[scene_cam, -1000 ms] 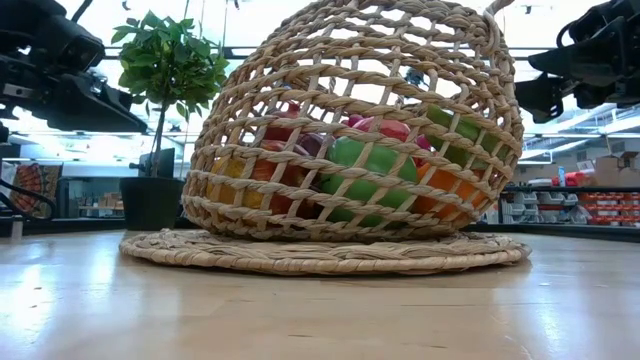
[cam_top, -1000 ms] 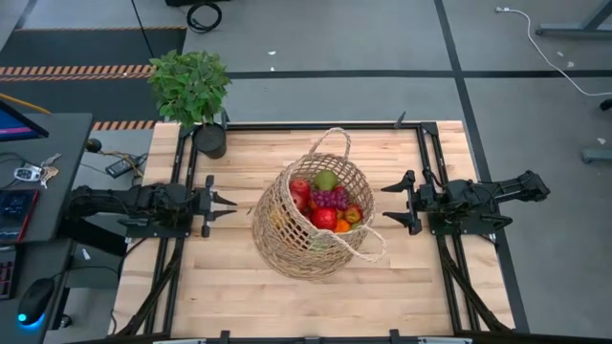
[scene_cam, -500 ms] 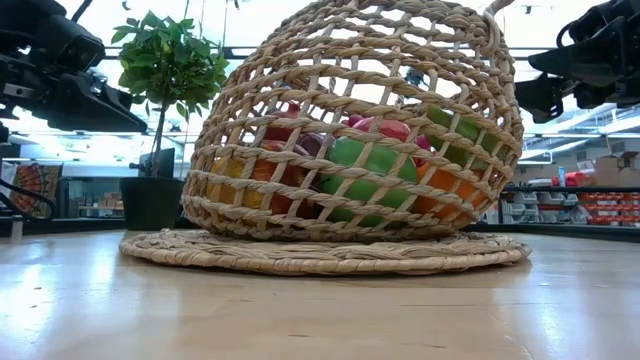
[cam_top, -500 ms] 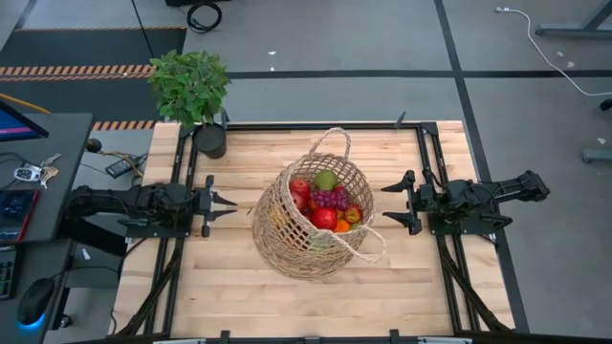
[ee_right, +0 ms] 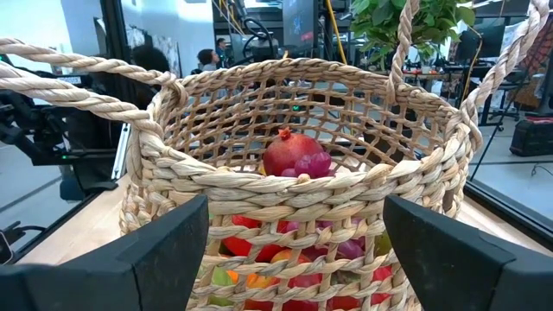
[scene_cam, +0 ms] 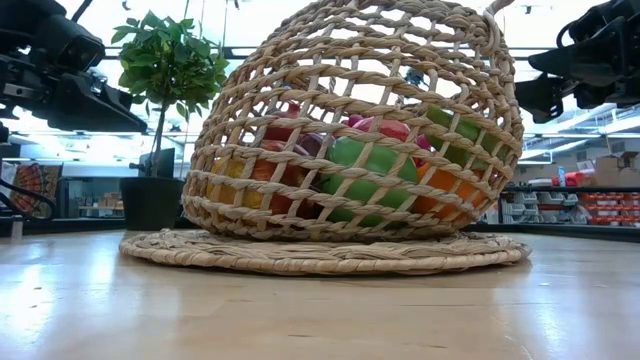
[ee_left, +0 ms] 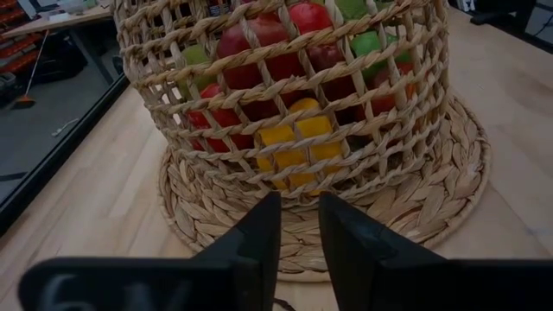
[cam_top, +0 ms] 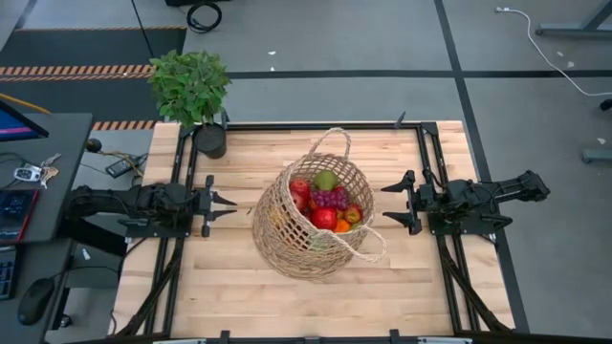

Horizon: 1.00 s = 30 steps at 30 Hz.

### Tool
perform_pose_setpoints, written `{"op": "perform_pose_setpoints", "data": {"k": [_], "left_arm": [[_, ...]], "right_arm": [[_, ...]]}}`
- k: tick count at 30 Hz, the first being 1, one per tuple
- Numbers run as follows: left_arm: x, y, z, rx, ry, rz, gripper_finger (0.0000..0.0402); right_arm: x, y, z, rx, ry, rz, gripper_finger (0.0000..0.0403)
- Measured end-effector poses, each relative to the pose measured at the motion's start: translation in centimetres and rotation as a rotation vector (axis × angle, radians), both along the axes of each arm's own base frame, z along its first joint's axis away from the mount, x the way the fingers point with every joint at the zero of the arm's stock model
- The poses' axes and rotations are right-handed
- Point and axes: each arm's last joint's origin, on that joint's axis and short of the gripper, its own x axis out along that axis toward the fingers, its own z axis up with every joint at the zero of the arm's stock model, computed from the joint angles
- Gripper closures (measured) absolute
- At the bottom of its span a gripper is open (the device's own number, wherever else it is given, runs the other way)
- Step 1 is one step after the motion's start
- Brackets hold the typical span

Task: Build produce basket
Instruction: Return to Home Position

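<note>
The tan wicker basket point(cam_top: 283, 239) stands mid-table on its broad flat woven base point(scene_cam: 320, 255), its mouth tipped up toward the far right. Inside lies the produce point(cam_top: 325, 203): red, green, orange, yellow and purple pieces, with a red pomegranate point(ee_right: 296, 155) on top. My left gripper point(cam_top: 228, 206) hovers slightly open at the table's left, its fingers point(ee_left: 259, 242) pointing at the basket's wall point(ee_left: 199, 155) and apart from it. My right gripper point(cam_top: 386, 204) hovers open at the right, level, facing the basket's rim point(ee_right: 302, 186). Neither touches anything.
A leafy plant point(cam_top: 189, 86) in a black pot stands at the table's far left corner. Black frame rails point(cam_top: 428, 162) run along the table's sides. Bare wood lies in front of the basket point(cam_top: 316, 301). People show in the room beyond point(ee_right: 207, 60).
</note>
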Motion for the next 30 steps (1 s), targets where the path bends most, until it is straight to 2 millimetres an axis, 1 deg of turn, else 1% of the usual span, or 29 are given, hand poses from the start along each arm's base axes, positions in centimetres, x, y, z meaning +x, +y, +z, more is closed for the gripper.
{"op": "perform_pose_setpoints", "data": {"k": [4,11,23,30], "left_arm": [[0.00,0.00,0.00,0.000,0.000,0.000,0.0316],[0.00,0.00,0.00,0.000,0.000,0.000,0.0308],[0.00,0.00,0.00,0.000,0.000,0.000,0.0319],[0.00,0.00,0.01,0.000,0.000,0.000,0.0311]], "right_arm": [[0.00,0.00,0.00,0.000,0.000,0.000,0.0053],[0.00,-0.01,0.00,0.000,0.000,-0.001,0.0053],[0.00,-0.02,0.00,0.000,0.000,-0.007,0.0053],[0.00,-0.01,0.00,0.000,0.000,-0.003,0.0053]]}}
